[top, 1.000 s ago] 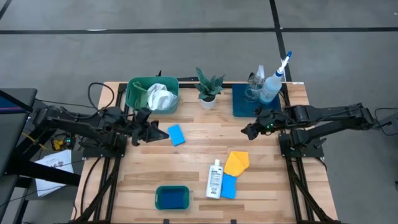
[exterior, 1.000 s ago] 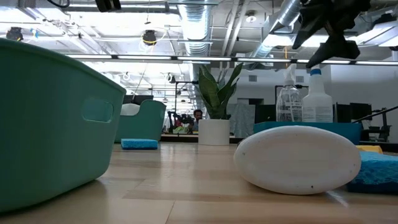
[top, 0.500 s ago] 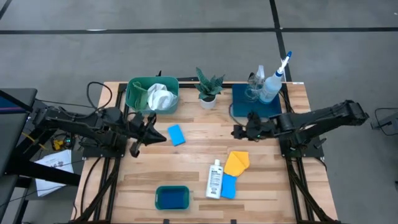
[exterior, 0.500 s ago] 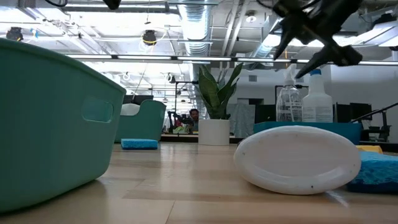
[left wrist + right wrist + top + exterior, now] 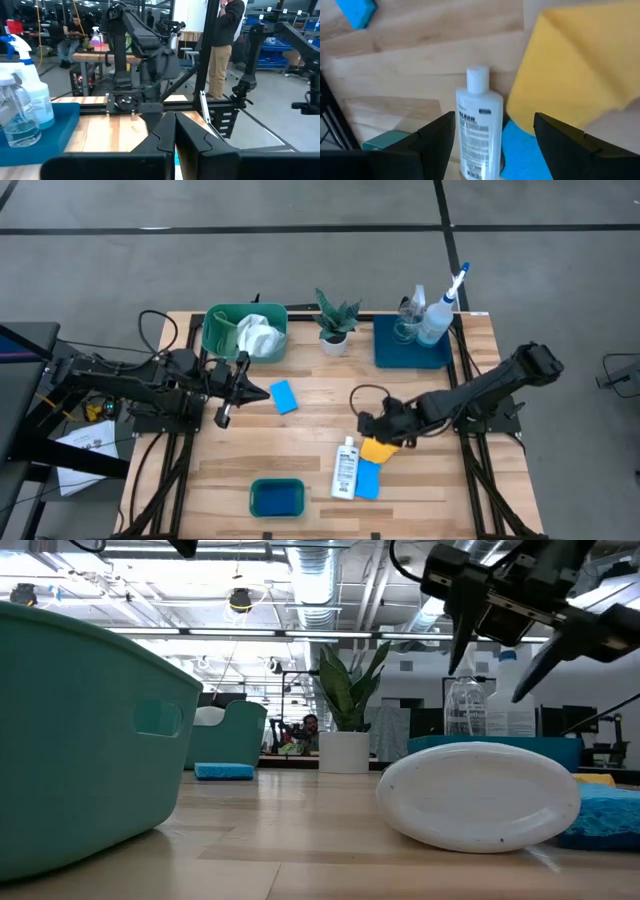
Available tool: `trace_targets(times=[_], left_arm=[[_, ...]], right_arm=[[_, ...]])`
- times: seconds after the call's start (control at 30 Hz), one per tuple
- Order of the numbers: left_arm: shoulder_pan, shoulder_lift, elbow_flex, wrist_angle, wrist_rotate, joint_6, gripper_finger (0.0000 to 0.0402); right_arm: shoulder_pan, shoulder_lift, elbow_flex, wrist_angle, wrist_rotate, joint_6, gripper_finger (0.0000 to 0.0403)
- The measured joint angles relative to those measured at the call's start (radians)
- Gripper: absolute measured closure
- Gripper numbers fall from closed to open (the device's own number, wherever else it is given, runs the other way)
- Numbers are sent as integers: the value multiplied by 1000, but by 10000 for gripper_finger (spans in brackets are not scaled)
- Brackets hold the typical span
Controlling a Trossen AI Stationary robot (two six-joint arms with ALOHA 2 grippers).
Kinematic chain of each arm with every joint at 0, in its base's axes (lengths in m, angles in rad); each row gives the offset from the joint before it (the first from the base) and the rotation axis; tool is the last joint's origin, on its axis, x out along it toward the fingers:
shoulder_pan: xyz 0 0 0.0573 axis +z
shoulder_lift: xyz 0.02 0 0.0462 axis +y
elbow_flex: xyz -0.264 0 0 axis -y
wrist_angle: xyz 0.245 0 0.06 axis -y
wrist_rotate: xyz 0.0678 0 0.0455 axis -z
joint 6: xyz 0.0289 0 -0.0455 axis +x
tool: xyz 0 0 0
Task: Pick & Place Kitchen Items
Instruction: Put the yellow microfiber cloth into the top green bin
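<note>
**A:** Right now the right gripper hangs over the middle of the worktop, jaws spread wide, nothing in them. Left gripper sits toward the left edge, pinched shut and empty, near a blue sponge.

**B:** What is the right one lined up on?

**A:** My guess is the small white bottle, lying flat near the front edge, cap toward the gripper. In the right wrist view the bottle lies between the two fingers. Yellow cloth lies just beside it, overlapping a second blue sponge.

**B:** So how to take it cleanly?

**A:** Come straight down, straddle the bottle's body across its narrow width, below the cap. Keep the far finger off the cloth edge, or the cloth gets pinched along. Close only once both fingers sit low by the wood; the body is smooth and rounded, may roll.

**B:** Destination?

**A:** Cannot say. Green tub at the back-left corner holds a white cloth; another tub stands at the front edge; spray bottles stand in the blue tray at the back right.
</note>
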Motion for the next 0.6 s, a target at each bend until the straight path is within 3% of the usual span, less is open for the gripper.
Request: trace_targets(times=[0.2, 0.6], left_arm=[[1, -4, 0, -2, 17, 0, 401], [0, -50, 0, -23, 20, -7, 354]], right_arm=[[66, 123, 92, 28, -1, 100, 143], [126, 336, 280, 44, -49, 32, 143]])
